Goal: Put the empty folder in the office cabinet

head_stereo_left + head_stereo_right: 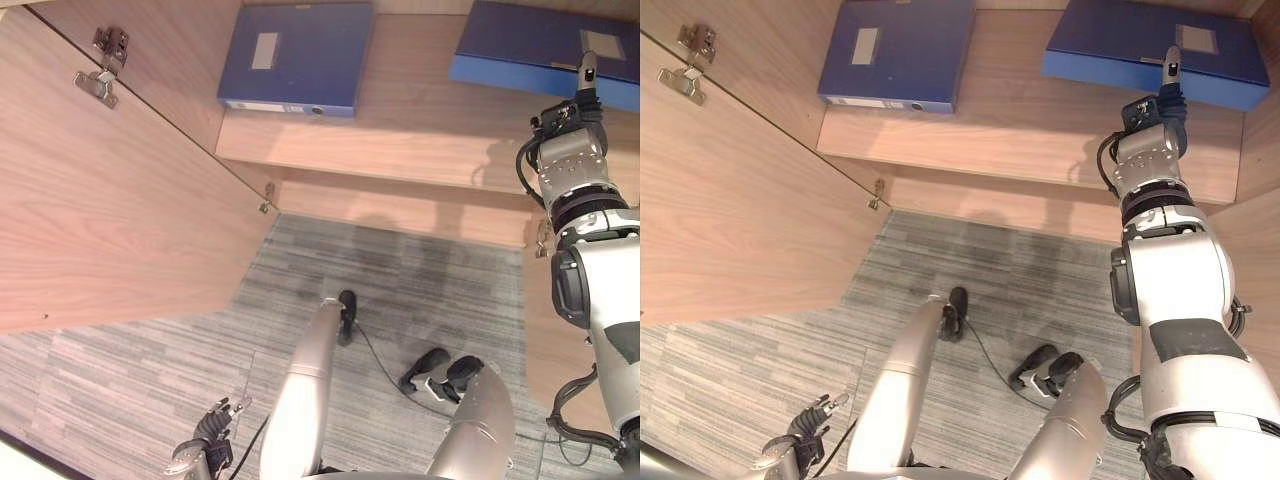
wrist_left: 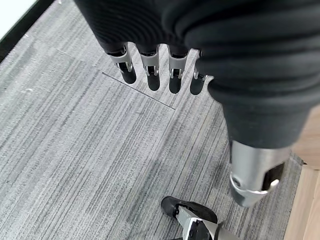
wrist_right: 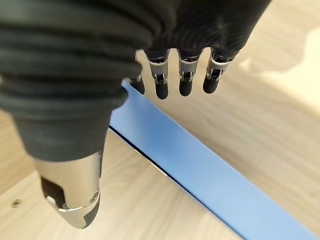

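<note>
A blue folder point(image 1: 545, 50) lies flat on the cabinet shelf point(image 1: 400, 130) at the right. My right hand point(image 1: 572, 118) is raised at its front edge with straight fingers, one fingertip over the folder's near side. In the right wrist view the fingers point(image 3: 185, 82) hang relaxed just above the folder's light blue edge point(image 3: 200, 170) and hold nothing. A second blue folder point(image 1: 295, 55) lies flat further left on the same shelf. My left hand point(image 1: 205, 440) hangs low over the grey carpet, and its fingers point(image 2: 150, 75) are straight and empty.
The cabinet's left door point(image 1: 100, 220) stands swung open toward me, with metal hinges point(image 1: 100, 80) on its inner face. Bare shelf wood lies between the two folders. Grey striped carpet point(image 1: 420, 290) covers the floor below the cabinet.
</note>
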Motion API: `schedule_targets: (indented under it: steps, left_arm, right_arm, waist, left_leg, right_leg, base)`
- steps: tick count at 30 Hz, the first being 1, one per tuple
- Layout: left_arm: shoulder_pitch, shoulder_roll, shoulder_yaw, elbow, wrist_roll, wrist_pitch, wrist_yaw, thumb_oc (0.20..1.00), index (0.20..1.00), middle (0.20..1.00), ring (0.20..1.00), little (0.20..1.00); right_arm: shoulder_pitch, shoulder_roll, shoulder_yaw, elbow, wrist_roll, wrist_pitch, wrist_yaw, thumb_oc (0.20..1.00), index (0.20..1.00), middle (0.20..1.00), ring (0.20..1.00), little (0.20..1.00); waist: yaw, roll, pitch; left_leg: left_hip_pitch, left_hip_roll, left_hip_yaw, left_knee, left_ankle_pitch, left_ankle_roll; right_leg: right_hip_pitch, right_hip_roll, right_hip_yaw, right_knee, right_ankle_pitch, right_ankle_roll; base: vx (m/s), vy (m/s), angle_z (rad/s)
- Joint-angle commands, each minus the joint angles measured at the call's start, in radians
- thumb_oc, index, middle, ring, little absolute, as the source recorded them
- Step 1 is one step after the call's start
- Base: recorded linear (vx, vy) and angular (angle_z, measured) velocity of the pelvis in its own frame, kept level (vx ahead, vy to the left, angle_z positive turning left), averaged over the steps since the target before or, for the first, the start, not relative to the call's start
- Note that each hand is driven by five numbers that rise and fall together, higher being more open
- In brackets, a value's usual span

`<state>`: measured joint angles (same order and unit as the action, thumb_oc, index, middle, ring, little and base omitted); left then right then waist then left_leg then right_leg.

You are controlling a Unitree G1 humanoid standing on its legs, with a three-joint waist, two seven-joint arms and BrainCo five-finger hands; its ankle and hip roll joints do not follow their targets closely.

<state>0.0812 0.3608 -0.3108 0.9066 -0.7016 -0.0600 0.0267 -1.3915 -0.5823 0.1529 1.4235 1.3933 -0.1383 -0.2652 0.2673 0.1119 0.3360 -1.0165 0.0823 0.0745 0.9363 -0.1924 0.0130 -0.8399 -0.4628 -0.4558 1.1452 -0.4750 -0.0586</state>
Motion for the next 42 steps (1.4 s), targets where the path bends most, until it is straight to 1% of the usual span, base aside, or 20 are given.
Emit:
schedule_targets:
  steps: [1,4,6,8,10,11,12,14,15,16,18,19,20,21,23,24,27,30,37,42]
  left_arm:
    - [0.024,0.074,0.010,0.051,-0.022,0.005,0.001,1.000,1.000,1.000,1.000,1.000]
    - [0.016,0.069,0.014,0.062,-0.016,0.009,0.000,1.000,1.000,1.000,1.000,1.000]
    - [0.019,0.069,0.024,0.070,-0.013,0.011,-0.004,1.000,1.000,1.000,1.000,1.000]
    - [0.020,0.076,0.043,0.083,-0.007,0.006,-0.006,1.000,1.000,1.000,1.000,1.000]
    - [0.020,0.083,0.053,0.081,0.003,0.002,-0.011,1.000,1.000,1.000,1.000,1.000]
    - [0.020,0.083,0.058,0.081,0.010,-0.001,-0.011,1.000,1.000,1.000,1.000,1.000]
    - [0.020,0.082,0.058,0.081,0.011,-0.002,-0.010,1.000,1.000,1.000,1.000,1.000]
    - [0.038,0.082,0.069,0.084,0.022,-0.002,-0.025,1.000,1.000,1.000,1.000,1.000]
    - [0.037,0.081,0.069,0.084,0.022,-0.002,-0.026,1.000,1.000,1.000,1.000,1.000]
    - [0.044,0.085,0.077,0.083,0.026,-0.004,-0.028,1.000,1.000,1.000,1.000,1.000]
    - [0.055,0.078,0.091,0.073,0.019,-0.016,-0.026,1.000,1.000,1.000,1.000,1.000]
    - [0.055,0.078,0.090,0.073,0.019,-0.016,-0.026,1.000,1.000,1.000,1.000,1.000]
    - [0.062,0.077,0.096,0.068,0.017,-0.019,-0.026,1.000,1.000,1.000,1.000,1.000]
    - [0.062,0.077,0.096,0.067,0.017,-0.019,-0.026,1.000,1.000,1.000,1.000,1.000]
    - [0.065,0.073,0.094,0.063,0.020,-0.023,-0.026,1.000,1.000,1.000,1.000,1.000]
    - [0.065,0.073,0.094,0.063,0.020,-0.023,-0.026,1.000,1.000,1.000,1.000,1.000]
    - [0.074,0.061,0.083,0.038,0.026,-0.030,-0.030,1.000,1.000,1.000,1.000,1.000]
    - [0.077,0.061,0.081,0.033,0.029,-0.033,-0.031,1.000,1.000,1.000,1.000,1.000]
    - [0.075,0.083,0.081,-0.007,0.043,-0.031,-0.060,1.000,1.000,1.000,1.000,1.000]
    - [0.069,0.092,0.088,-0.009,0.057,-0.029,-0.068,1.000,1.000,1.000,1.000,1.000]
  right_arm:
    - [-0.083,-0.048,0.005,-0.018,-0.011,0.004,0.037,1.000,1.000,1.000,1.000,1.000]
    - [-0.069,-0.050,0.004,0.018,-0.045,0.034,0.034,1.000,1.000,1.000,1.000,1.000]
    - [-0.061,-0.064,0.043,0.039,-0.133,0.080,0.041,1.000,1.000,1.000,1.000,1.000]
    - [-0.074,-0.107,0.152,0.076,-0.361,0.154,0.055,1.000,1.000,1.000,1.000,1.000]
    - [-0.080,-0.139,0.244,0.099,-0.555,0.188,0.070,1.000,1.000,1.000,1.000,1.000]
    - [-0.080,-0.153,0.270,0.099,-0.605,0.196,0.074,1.000,1.000,1.000,1.000,1.000]
    - [-0.081,-0.154,0.271,0.099,-0.607,0.196,0.075,1.000,1.000,1.000,1.000,1.000]
    - [-0.065,-0.186,0.334,0.107,-0.786,0.214,0.102,1.000,1.000,1.000,1.000,1.000]
    - [-0.068,-0.186,0.335,0.109,-0.789,0.213,0.104,1.000,1.000,1.000,1.000,1.000]
    - [-0.073,-0.199,0.405,0.116,-0.942,0.221,0.107,1.000,1.000,1.000,1.000,1.000]
    - [-0.046,-0.233,0.453,0.104,-1.085,0.222,0.096,1.000,1.000,1.000,1.000,1.000]
    - [-0.045,-0.233,0.453,0.104,-1.086,0.222,0.096,1.000,1.000,1.000,1.000,1.000]
    - [-0.026,-0.254,0.473,0.108,-1.174,0.225,0.091,1.000,1.000,1.000,1.000,1.000]
    - [-0.025,-0.254,0.473,0.108,-1.174,0.226,0.091,1.000,1.000,1.000,1.000,1.000]
    - [-0.006,-0.260,0.498,0.118,-1.276,0.233,0.092,1.000,1.000,1.000,1.000,1.000]
    - [-0.006,-0.260,0.498,0.118,-1.276,0.233,0.092,1.000,1.000,1.000,1.000,1.000]
    - [0.033,-0.261,0.534,0.121,-1.449,0.239,0.077,1.000,1.000,1.000,1.000,1.000]
    - [0.044,-0.267,0.524,0.115,-1.447,0.235,0.081,1.000,1.000,1.000,1.000,1.000]
    - [0.098,-0.313,0.507,0.130,-1.450,0.215,0.168,1.000,1.000,1.000,1.000,1.000]
    - [0.129,-0.311,0.511,0.114,-1.461,0.212,0.190,1.000,1.000,1.000,1.000,1.000]
  waist:
    - [0.027,-0.003,0.004]
    - [0.028,0.001,0.007]
    - [0.029,0.001,0.007]
    - [0.024,-0.006,0.008]
    - [0.021,-0.007,0.009]
    - [0.016,-0.006,0.009]
    - [0.016,-0.006,0.009]
    - [0.016,-0.004,0.007]
    - [0.015,-0.003,0.007]
    - [0.016,-0.001,0.007]
    - [0.017,0.002,0.005]
    - [0.017,0.002,0.004]
    - [0.020,0.006,0.003]
    - [0.020,0.006,0.003]
    - [0.021,0.012,0.003]
    - [0.021,0.012,0.003]
    - [0.028,0.028,0.000]
    - [0.030,0.030,-0.002]
    - [0.058,0.051,-0.013]
    - [0.058,0.051,-0.014]
  left_leg:
    - [0.034,0.009,-0.061,0.050,-0.155,-0.023]
    - [0.022,0.004,-0.063,0.053,-0.156,-0.019]
    - [0.017,0.002,-0.063,0.053,-0.153,-0.018]
    - [0.011,0.002,-0.062,0.051,-0.149,-0.020]
    - [0.003,-0.004,-0.063,0.046,-0.139,-0.017]
    - [0.000,-0.007,-0.065,0.047,-0.139,-0.016]
    - [-0.001,-0.007,-0.065,0.047,-0.139,-0.015]
    - [-0.004,-0.016,-0.063,0.042,-0.132,-0.014]
    - [-0.004,-0.017,-0.063,0.041,-0.132,-0.014]
    - [-0.010,-0.019,-0.062,0.038,-0.128,-0.014]
    - [-0.019,-0.022,-0.060,0.037,-0.122,-0.015]
    - [-0.019,-0.022,-0.060,0.037,-0.122,-0.015]
    - [-0.027,-0.025,-0.059,0.040,-0.120,-0.015]
    - [-0.027,-0.026,-0.060,0.040,-0.120,-0.015]
    - [-0.037,-0.032,-0.059,0.043,-0.118,-0.015]
    - [-0.037,-0.032,-0.059,0.044,-0.118,-0.015]
    - [-0.056,-0.043,-0.060,0.054,-0.118,-0.012]
    - [-0.061,-0.044,-0.061,0.058,-0.119,-0.012]
    - [-0.090,-0.060,-0.069,0.085,-0.124,-0.008]
    - [-0.081,-0.061,-0.070,0.075,-0.118,-0.007]
  right_leg:
    - [0.053,0.027,0.117,-0.092,0.013,0.076]
    - [0.041,0.022,0.119,-0.083,0.009,0.073]
    - [0.035,0.021,0.119,-0.082,0.010,0.073]
    - [0.029,0.020,0.122,-0.081,0.011,0.071]
    - [0.024,0.015,0.119,-0.080,0.015,0.067]
    - [0.021,0.013,0.122,-0.078,0.015,0.064]
    - [0.020,0.012,0.122,-0.077,0.014,0.064]
    - [0.016,0.007,0.124,-0.073,0.014,0.060]
    - [0.016,0.006,0.125,-0.073,0.013,0.060]
    - [0.011,0.002,0.120,-0.072,0.014,0.057]
    - [0.007,-0.006,0.116,-0.070,0.014,0.057]
    - [0.006,-0.007,0.115,-0.069,0.014,0.057]
    - [0.003,-0.016,0.112,-0.065,0.012,0.058]
    - [0.003,-0.016,0.111,-0.065,0.012,0.058]
    - [-0.002,-0.024,0.113,-0.056,0.009,0.059]
    - [-0.003,-0.024,0.113,-0.056,0.009,0.059]
    - [-0.023,-0.041,0.120,-0.029,0.000,0.056]
    - [-0.027,-0.044,0.121,-0.024,-0.003,0.056]
    - [-0.045,-0.070,0.119,0.018,-0.027,0.054]
    - [-0.032,-0.070,0.114,0.008,-0.020,0.057]
  base:
    - [0.00,0.000,0.00]
    - [0.00,-0.005,0.03]
    - [-0.01,-0.004,0.08]
    - [-0.01,-0.006,0.02]
    - [-0.01,-0.008,0.02]
    - [-0.01,-0.018,0.07]
    - [0.00,-0.007,0.07]
    - [0.00,0.012,0.07]
    - [-0.01,0.020,0.07]
    - [-0.01,0.022,0.04]
    - [0.00,0.013,0.02]
    - [0.00,0.005,0.05]
    - [0.00,0.002,0.07]
    - [0.00,0.002,0.11]
    - [0.00,0.002,0.16]
    - [0.00,0.008,0.18]
    - [0.00,0.016,0.12]
    - [0.00,0.003,0.04]
    - [0.01,-0.011,0.05]
    - [0.01,-0.005,0.07]
